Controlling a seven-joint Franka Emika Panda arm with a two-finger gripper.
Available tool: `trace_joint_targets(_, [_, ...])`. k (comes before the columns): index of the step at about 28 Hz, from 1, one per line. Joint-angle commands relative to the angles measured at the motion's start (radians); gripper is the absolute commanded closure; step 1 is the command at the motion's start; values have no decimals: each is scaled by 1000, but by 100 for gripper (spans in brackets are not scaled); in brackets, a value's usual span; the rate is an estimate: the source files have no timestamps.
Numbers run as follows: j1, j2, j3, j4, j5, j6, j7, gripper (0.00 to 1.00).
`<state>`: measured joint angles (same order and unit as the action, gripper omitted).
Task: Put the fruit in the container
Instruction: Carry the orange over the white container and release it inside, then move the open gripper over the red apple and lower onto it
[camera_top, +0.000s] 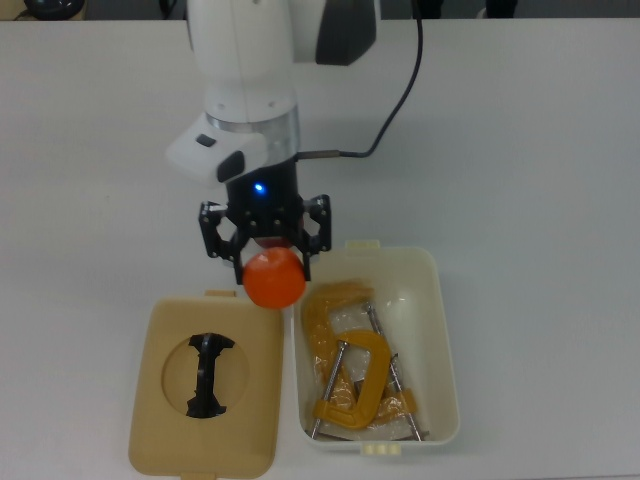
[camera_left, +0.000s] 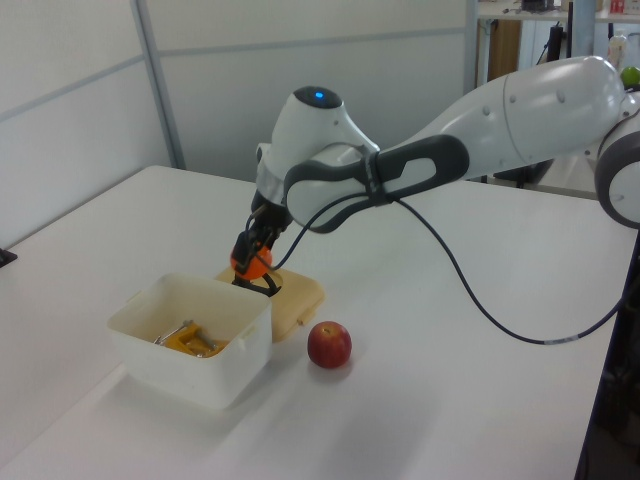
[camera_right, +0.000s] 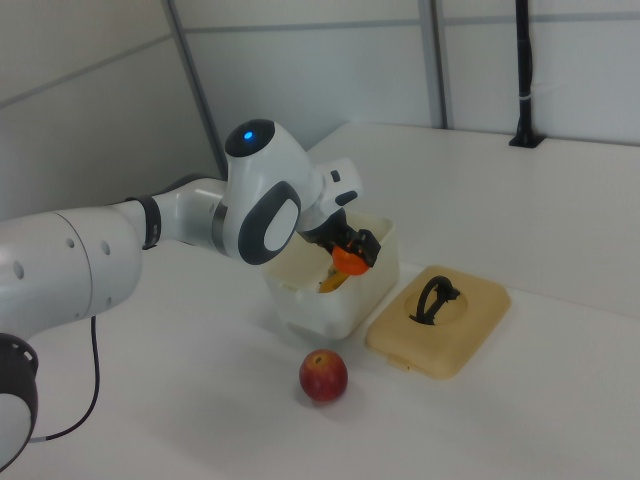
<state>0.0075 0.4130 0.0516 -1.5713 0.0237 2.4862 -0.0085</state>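
Observation:
My gripper (camera_top: 273, 270) is shut on the orange fruit (camera_top: 275, 281) and holds it in the air over the gap between the lid and the left rim of the cream-white container (camera_top: 449, 350). In the left view the orange fruit (camera_left: 250, 264) hangs just behind the container (camera_left: 180, 365). In the right view the gripper (camera_right: 352, 250) holds the orange fruit (camera_right: 348, 261) just above the container (camera_right: 325, 305). The red apple (camera_left: 329, 344) rests on the table beside the container, also seen as the apple (camera_right: 323, 375). In the top view the arm hides the apple.
A yellow-orange C-clamp (camera_top: 355, 385) lies inside the container on crumpled yellow wrapping. The flat tan lid (camera_top: 160, 420) with a black handle lies at the container's left in the top view. The arm's black cable (camera_top: 395, 100) trails over the white table.

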Motion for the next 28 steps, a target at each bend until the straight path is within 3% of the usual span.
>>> trace_joint_targets(1, [9, 26, 13, 27, 5, 42, 19, 70])
trace_joint_targets(2, [11, 26, 16, 27, 5, 42, 21, 61])
trace_joint_targets(3, [11, 24, 19, 27, 4, 40, 34, 33])
trace_joint_targets(5, [11, 20, 19, 27, 1, 39, 54, 0])
trace_joint_targets(10, [25, -9, 21, 22, 1, 4, 59, 0])
trace_joint_targets(17, [20, -49, 8, 17, -1, -165, 51, 0])
trace_joint_targets(23, [-12, -77, 10, -13, -88, -428, 38, 0])
trace_joint_targets(28, [-12, -77, 16, -35, -102, -546, -8, 0])
